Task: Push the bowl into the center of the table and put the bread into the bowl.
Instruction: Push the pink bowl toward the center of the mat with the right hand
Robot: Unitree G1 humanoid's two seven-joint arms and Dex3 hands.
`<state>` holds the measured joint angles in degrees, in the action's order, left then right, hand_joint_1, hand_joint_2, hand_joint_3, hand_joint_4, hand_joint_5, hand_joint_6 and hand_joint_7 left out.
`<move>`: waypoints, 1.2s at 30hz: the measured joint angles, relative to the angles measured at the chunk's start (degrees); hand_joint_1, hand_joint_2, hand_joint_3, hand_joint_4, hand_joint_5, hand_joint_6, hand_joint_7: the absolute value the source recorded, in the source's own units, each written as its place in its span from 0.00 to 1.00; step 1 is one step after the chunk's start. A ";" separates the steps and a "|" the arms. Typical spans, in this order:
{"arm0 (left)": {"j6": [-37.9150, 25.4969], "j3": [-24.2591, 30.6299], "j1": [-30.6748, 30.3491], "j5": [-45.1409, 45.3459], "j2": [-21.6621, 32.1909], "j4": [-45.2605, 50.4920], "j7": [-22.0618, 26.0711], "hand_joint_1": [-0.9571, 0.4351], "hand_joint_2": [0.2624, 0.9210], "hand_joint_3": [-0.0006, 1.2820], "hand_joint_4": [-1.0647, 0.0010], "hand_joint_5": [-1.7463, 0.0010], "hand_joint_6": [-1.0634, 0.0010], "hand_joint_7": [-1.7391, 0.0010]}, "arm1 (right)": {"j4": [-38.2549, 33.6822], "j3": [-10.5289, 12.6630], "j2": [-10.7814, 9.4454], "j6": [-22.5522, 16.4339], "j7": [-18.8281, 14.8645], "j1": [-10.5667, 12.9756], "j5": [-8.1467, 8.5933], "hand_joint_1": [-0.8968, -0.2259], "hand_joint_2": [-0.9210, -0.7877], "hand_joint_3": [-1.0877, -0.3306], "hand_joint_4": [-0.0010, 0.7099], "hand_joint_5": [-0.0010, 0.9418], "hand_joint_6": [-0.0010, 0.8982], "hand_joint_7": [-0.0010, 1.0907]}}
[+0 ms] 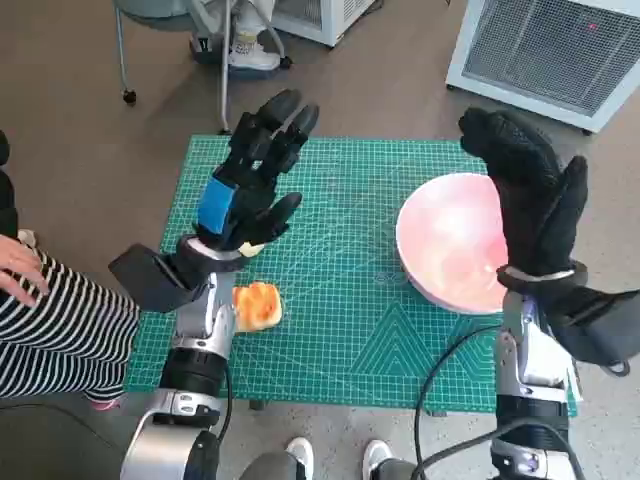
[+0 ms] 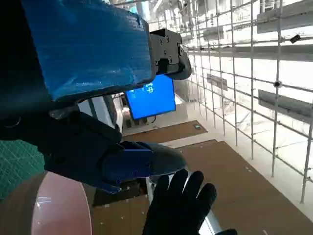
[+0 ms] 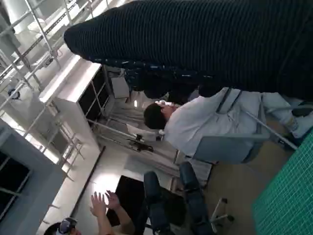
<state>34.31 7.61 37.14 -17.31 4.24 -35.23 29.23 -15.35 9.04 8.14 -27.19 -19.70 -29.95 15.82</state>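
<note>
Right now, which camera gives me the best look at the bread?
The head view: the bread lies in the open on the green mat, just beside the left forearm. Neither wrist view shows it.

Even daylight on my head view, harsh backlight on both wrist feeds.

From the head camera I get soft, flat light on the green cutting mat (image 1: 340,300), faint shadows, a pale sheen inside the pink bowl (image 1: 450,245), and wide-angle bending at the edges. My left wrist feed is blown out by bright windows (image 2: 254,63) (the blue tape (image 2: 88,44) close up is soft). On the right wrist feed the glove (image 3: 205,44) is a dark, near silhouette.
</note>
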 measured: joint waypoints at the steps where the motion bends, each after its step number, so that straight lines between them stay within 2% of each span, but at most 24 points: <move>1: 0.00 0.00 0.00 0.11 0.01 0.00 -0.08 0.21 1.00 0.31 0.84 0.99 1.00 0.71 | -0.01 0.00 0.00 -0.01 0.00 0.00 0.00 0.30 0.00 0.55 0.24 0.00 0.13 0.32; 36: -0.80 0.04 -0.01 0.68 -0.24 0.61 -0.36 0.19 1.00 0.31 0.84 0.99 1.00 0.69 | 0.04 -0.14 -0.38 1.25 -0.29 0.13 0.98 0.30 0.00 0.55 0.24 0.00 0.13 0.32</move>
<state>33.50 7.65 37.13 -16.63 4.00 -34.62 28.87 -15.31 8.90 7.77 -25.94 -19.99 -29.82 16.80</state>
